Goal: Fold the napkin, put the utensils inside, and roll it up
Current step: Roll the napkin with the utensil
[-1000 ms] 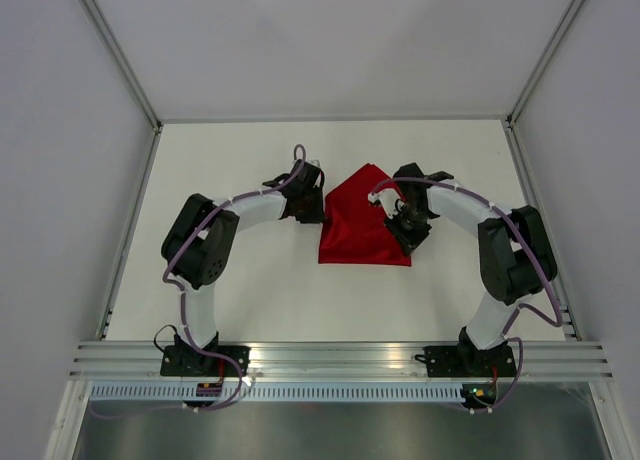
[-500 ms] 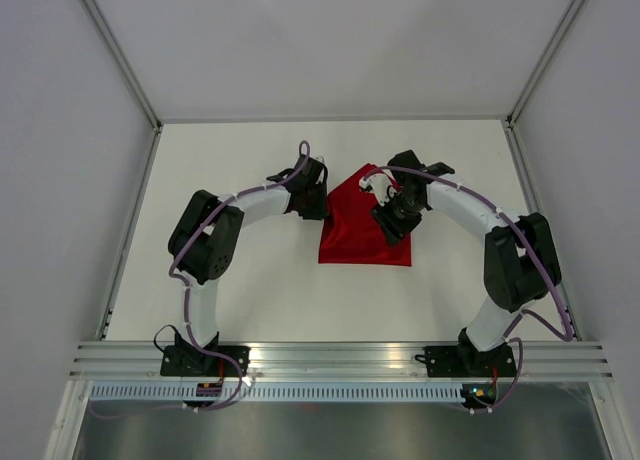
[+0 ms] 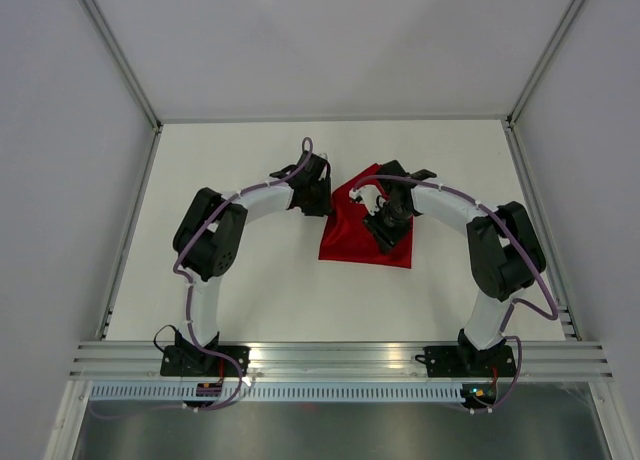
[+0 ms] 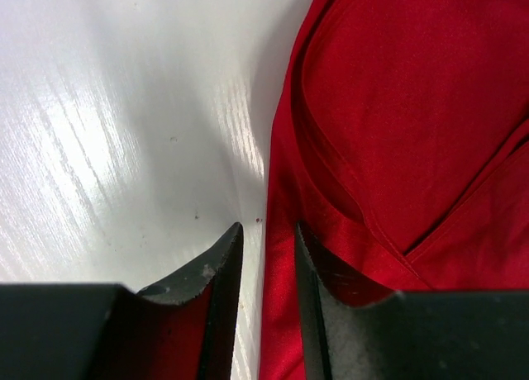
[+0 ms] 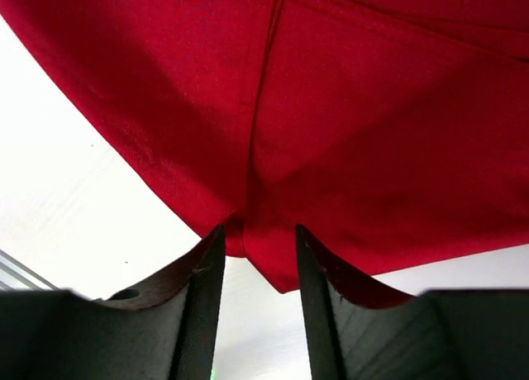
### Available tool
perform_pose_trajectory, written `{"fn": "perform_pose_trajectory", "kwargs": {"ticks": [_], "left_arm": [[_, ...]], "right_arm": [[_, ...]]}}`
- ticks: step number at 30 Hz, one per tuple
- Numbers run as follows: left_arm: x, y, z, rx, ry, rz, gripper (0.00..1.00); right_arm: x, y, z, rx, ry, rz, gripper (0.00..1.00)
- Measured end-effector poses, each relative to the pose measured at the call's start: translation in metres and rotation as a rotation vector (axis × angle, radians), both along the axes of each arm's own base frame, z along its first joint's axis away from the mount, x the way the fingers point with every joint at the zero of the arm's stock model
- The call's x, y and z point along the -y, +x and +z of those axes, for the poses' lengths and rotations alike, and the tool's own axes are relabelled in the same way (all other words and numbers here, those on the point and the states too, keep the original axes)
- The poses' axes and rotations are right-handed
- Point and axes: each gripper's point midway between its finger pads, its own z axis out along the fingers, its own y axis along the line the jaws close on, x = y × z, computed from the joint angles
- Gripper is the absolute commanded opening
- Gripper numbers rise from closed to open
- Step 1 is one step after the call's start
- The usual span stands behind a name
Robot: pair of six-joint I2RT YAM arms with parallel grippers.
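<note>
- One napkin [image 3: 347, 238], bright red, lies partly folded at the middle of the white table [image 3: 230, 160], with a point toward the far side and a straight near edge.
- Two arms curve in from the near edge, one on each side of the cloth.
- Left gripper [image 4: 266, 238]: the fingers stand a narrow gap apart over the napkin's left edge. The hem runs under that gap, and bare table shows between the tips.
- Right gripper [image 5: 260, 235]: the fingers stand apart on the napkin's right half with a folded point of cloth in the gap. Whether they press on it cannot be told.
</note>
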Motion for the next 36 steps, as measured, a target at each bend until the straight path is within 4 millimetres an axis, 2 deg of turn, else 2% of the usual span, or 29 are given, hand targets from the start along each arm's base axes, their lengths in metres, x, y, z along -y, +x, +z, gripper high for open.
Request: {"fn": "perform_pose_trajectory", "kwargs": {"ticks": [8,13,20,23,30,36], "left_arm": [[-0.002,0.005,0.002,0.005,0.000,0.003,0.43],[-0.010,0.010,0.002,0.003,0.000,0.022,0.44],[-0.031,0.023,0.003,0.006,0.001,0.063,0.47],[-0.035,0.025,0.010,0.012,-0.008,0.066,0.47],[-0.025,0.013,0.035,0.045,-0.099,0.011,0.47],[-0.011,0.008,0.040,0.041,-0.169,-0.053,0.46]], "right_arm": [[0.010,-0.014,-0.017,-0.038,-0.033,-0.005,0.30],[0.011,-0.015,-0.021,-0.035,-0.041,-0.009,0.27],[0.011,-0.013,-0.022,-0.027,-0.040,-0.011,0.27],[0.011,-0.013,-0.022,-0.026,-0.040,-0.011,0.26],[0.010,-0.012,-0.024,-0.028,-0.040,-0.016,0.27],[0.010,-0.012,-0.024,-0.028,-0.040,-0.018,0.27]]}}
